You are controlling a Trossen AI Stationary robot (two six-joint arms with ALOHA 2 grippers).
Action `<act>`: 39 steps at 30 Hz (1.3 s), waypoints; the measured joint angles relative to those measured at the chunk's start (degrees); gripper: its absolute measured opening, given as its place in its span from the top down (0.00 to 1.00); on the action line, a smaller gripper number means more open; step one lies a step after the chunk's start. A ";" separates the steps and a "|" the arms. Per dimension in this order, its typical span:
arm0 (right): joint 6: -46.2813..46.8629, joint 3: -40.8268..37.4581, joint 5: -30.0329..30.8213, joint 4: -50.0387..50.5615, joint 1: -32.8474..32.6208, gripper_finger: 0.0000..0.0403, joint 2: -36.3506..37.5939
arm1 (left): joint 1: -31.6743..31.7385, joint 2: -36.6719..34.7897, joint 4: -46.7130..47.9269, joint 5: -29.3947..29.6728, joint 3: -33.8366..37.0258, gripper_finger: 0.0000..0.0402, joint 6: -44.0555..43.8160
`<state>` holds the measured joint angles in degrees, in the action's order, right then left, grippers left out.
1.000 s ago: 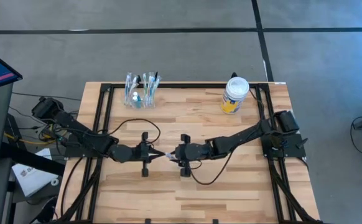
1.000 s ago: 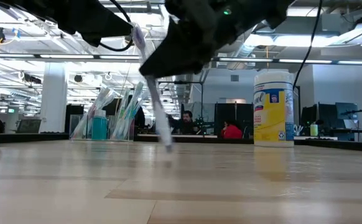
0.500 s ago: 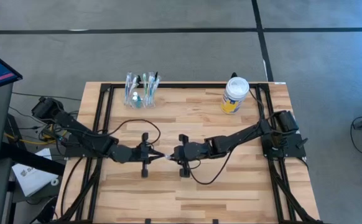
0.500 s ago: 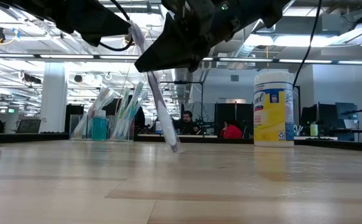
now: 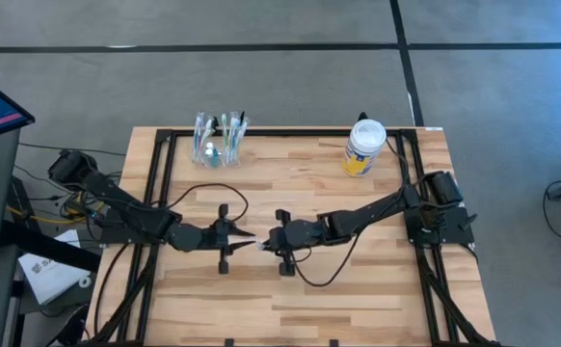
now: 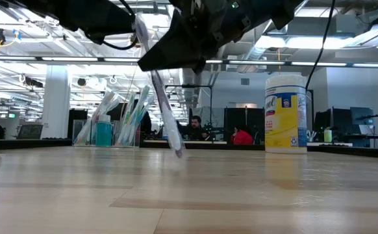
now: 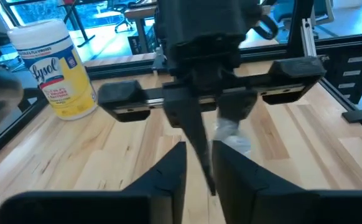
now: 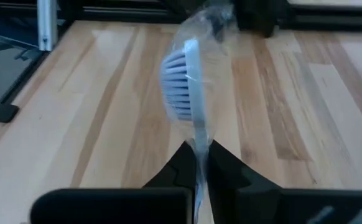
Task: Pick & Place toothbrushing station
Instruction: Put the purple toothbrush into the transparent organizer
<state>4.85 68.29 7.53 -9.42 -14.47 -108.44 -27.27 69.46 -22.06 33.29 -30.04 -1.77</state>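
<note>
Right hand pinches a wrapped toothbrush; left hand slightly spread; jar reads "Lysol".

A grey floor crossed by dark lines surrounds the wooden table, while beyond it lies an open office with white pillars, long ceiling lights, dark monitors and seated people.

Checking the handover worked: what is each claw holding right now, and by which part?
The right claw pinches the wrapped toothbrush on its handle, below the bristle head. The left claw looks parted; whether it grips anything cannot be told.
</note>
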 joint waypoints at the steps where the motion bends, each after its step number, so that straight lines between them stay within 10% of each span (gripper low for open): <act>1: -0.22 0.00 -0.06 -0.30 -0.10 0.98 0.00 | -0.02 -0.22 0.07 0.01 -0.03 0.82 -0.05; 39: -9.99 -0.03 3.06 -12.54 -0.71 0.98 6.93 | 0.71 -1.61 -7.37 -2.85 1.83 0.66 -1.67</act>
<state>-5.15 68.27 10.59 -21.96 -15.18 -101.51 -26.56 67.85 -29.43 30.44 -28.21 -3.44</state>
